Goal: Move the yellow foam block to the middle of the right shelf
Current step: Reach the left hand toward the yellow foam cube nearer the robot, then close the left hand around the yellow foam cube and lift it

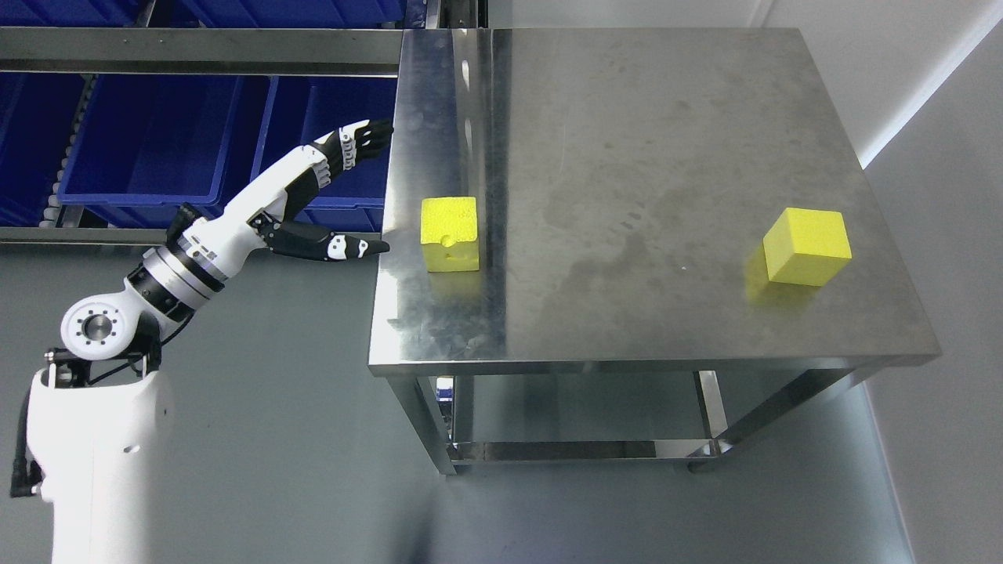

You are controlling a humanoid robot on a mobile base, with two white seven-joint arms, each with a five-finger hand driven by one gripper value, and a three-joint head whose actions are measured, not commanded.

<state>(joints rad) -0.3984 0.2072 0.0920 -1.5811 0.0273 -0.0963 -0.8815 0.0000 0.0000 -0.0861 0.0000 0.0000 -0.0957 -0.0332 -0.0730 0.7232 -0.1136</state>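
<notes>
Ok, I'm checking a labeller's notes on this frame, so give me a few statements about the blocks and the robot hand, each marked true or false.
1. Two yellow foam blocks sit on the steel table. True: left block, right block.
2. The left robot hand grips the left block. False: it is open, beside the table's left edge, holding nothing.
3. The blocks are stacked. False: they lie far apart.
4. Blue bins sit behind the arm. True.

Single head view, looking steeply down from above onto brushed stainless-steel counter (666, 157), moderately near, slightly left-offset.
</notes>
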